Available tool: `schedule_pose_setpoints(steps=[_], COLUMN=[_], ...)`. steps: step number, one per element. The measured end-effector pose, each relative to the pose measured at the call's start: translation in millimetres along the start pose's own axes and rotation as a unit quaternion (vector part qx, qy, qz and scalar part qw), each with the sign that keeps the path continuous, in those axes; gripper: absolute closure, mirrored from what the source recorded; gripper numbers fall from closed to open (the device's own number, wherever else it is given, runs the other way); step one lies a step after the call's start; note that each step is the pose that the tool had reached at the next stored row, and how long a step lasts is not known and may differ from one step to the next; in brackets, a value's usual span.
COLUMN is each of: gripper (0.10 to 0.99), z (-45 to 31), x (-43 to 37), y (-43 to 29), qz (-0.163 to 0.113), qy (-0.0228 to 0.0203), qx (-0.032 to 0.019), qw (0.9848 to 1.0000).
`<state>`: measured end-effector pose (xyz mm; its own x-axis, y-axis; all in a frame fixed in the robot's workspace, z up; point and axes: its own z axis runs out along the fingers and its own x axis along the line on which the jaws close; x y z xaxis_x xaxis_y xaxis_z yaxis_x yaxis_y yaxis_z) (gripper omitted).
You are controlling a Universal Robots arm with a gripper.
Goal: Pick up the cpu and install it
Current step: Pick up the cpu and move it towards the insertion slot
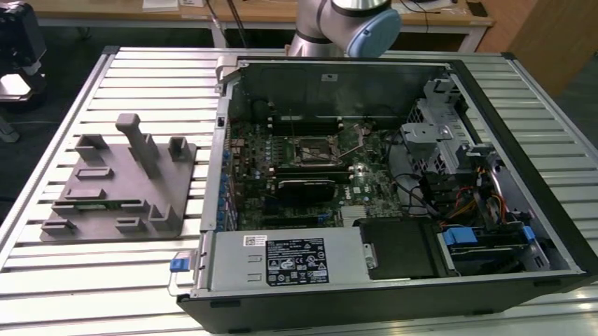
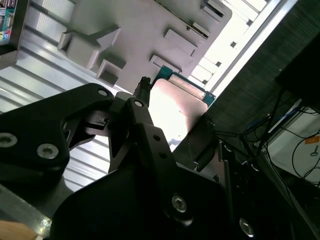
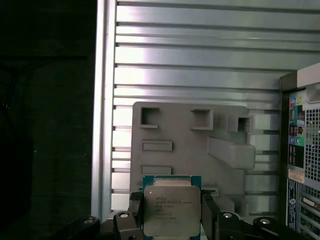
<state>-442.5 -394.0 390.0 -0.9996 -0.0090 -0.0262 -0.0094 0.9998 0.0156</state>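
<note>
In the exterior view the open computer case [image 1: 329, 78] lies on the slatted table [image 1: 140, 70], a socket [image 1: 313, 148] on the board inside, the grey tray [image 1: 110, 190] beside it on that view's left. In the second wrist view the gripper [image 2: 175, 106] clamps the cpu [image 2: 176, 114] by two edges. In the first wrist view the cpu [image 3: 171, 209] sits clenched in front of the tray [image 3: 185, 131], the case [image 3: 306, 150] alongside
</note>
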Motion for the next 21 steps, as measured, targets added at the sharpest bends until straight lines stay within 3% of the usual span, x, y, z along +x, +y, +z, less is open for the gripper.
schedule_pose_setpoints(steps=[11, 21], gripper=[0.541, 0.541], z=[0.7, 1.5], x=[-25.9, -57.8], y=[-0.2, -0.5], qz=[0.000, 0.000], qy=[0.0000, 0.0000], qx=[0.0000, 0.0000], qw=[1.0000, 1.0000])
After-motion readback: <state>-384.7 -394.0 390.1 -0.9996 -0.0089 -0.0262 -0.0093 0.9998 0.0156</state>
